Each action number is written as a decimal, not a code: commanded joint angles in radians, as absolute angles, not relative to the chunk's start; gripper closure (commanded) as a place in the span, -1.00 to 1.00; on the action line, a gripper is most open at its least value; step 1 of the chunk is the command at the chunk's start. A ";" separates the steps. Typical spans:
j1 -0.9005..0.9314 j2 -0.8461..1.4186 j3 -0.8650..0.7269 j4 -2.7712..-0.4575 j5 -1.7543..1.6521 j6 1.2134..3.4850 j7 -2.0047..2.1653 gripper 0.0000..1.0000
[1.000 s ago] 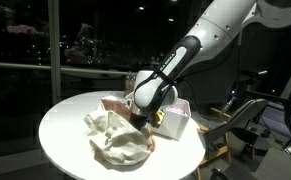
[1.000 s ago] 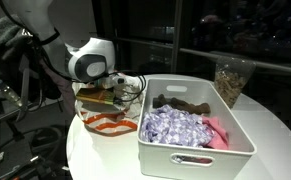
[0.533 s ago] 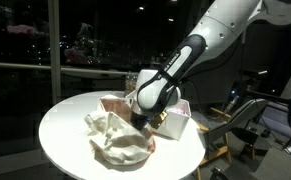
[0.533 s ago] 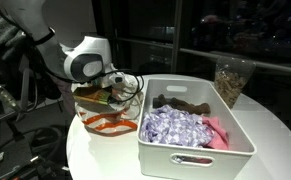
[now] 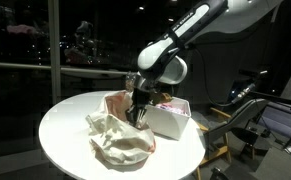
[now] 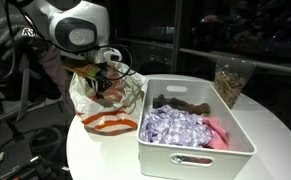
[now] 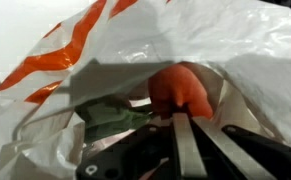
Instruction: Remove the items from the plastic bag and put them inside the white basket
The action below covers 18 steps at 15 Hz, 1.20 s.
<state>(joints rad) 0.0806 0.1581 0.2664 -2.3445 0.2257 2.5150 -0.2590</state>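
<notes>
One claw, its jaws pressed together, sits inside the mouth of the plastic bag, with the film rising around it. Whether it nips film or something within, I cannot tell. Just beyond its fingers lies an orange-red lump, with a greenish scrap beside it. The bag stands near the table edge, just beside the white basket. Purple-and-white items lie in the basket, apart from the claw.
</notes>
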 commanded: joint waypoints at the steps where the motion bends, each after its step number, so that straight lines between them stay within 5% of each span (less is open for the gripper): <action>1: 0.094 0.016 0.243 -2.347 0.259 2.407 -0.256 0.97; 18: 0.050 -0.378 0.114 -2.274 -0.015 2.396 0.020 0.97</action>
